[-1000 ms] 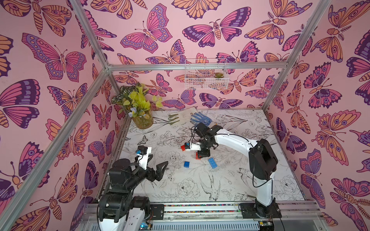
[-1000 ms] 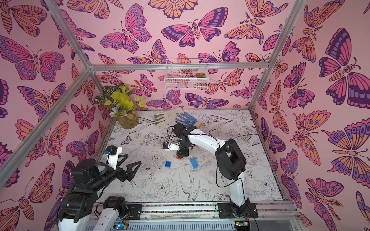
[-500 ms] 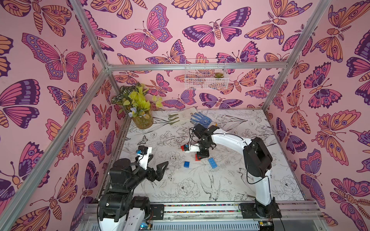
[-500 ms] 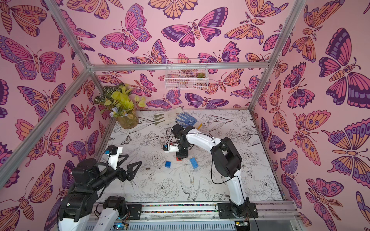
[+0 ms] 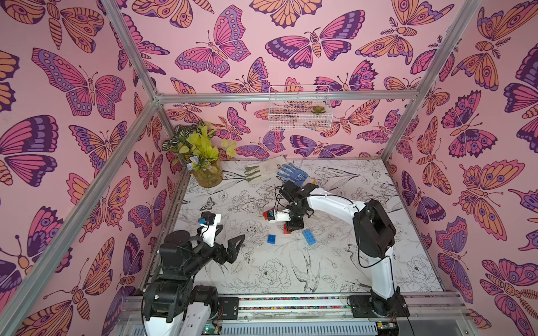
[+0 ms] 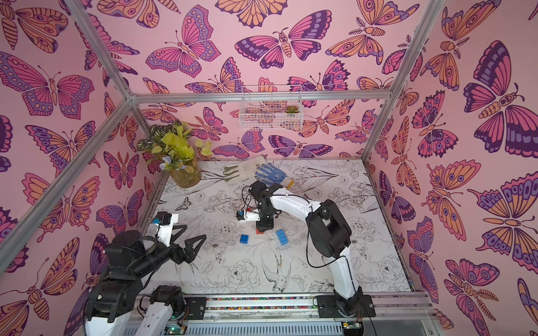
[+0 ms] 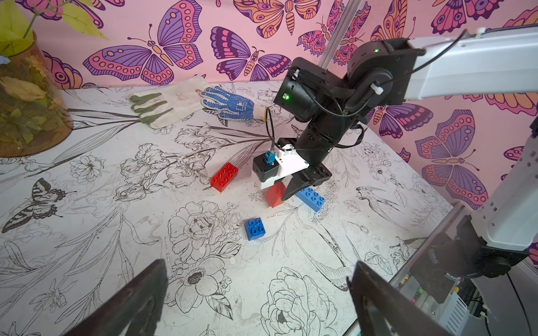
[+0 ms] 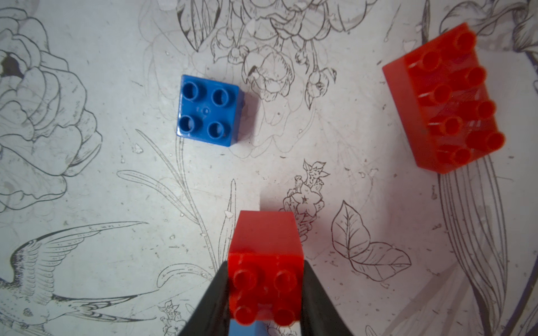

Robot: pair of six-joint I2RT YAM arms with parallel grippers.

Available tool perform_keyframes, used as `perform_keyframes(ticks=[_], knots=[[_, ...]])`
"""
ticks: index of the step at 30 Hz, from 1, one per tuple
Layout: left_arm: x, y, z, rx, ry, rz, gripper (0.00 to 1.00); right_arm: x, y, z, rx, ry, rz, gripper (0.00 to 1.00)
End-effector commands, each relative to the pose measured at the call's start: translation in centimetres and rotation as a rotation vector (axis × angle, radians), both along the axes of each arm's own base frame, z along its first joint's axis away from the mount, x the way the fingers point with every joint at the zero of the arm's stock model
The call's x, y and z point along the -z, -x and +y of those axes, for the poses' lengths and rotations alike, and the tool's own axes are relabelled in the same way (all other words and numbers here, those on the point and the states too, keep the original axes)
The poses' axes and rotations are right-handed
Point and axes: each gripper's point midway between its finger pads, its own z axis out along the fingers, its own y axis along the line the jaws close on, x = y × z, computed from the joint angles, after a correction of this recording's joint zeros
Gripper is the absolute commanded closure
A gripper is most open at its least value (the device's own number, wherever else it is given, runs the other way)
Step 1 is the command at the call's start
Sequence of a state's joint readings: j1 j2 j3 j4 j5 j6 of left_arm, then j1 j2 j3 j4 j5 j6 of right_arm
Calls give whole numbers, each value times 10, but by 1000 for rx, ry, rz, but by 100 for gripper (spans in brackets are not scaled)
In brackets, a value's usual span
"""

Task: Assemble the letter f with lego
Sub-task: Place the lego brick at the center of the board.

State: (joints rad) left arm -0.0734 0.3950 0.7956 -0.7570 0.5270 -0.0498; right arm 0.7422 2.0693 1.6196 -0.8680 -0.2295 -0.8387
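At the near edge of the tabletop, the left claw hung spread wide, holding nothing. Beyond it, four studded bricks lay separate and unjoined. The letter f appeared not yet begun, with only a first pick under way.

Nearest sat the short blue brick, a glossy hard-plastic square with four round hollow studs. Just past it, the long blue brick lay at an angle, studs up. Beside that, the right claw pointed straight down. Its dark wedge-shaped fingers pinched the short red brick by two sides. Whether the brick rested on the tabletop or hung just above it could not be told.

Farther out lay the long red brick, slightly translucent, with eight studs in two rows. Joining stem, stub and crossbar all seemed left to do.

The tabletop was matte white and scuffed, printed with black line drawings of flowers and birds. At its far edge lay a white fabric glove and a blue dotted glove.
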Motion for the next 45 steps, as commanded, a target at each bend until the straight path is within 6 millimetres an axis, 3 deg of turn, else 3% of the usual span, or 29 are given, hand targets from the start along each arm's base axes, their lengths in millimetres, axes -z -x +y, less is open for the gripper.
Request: perform_keyframes(ticks=[1, 12, 24, 37, 45], knots=[[5, -1, -3, 17, 6, 17, 1, 14, 7, 1, -14, 9, 27, 66], [5, -1, -3, 17, 5, 18, 1, 19, 8, 0, -14, 26, 26, 64], [6, -1, -4, 21, 7, 20, 1, 20, 9, 0, -14, 45, 19, 53], [7, -2, -4, 22, 7, 28, 1, -51, 14, 20, -38, -112, -5, 46], [6, 0, -4, 23, 8, 21, 1, -57, 3, 31, -52, -120, -52, 45]])
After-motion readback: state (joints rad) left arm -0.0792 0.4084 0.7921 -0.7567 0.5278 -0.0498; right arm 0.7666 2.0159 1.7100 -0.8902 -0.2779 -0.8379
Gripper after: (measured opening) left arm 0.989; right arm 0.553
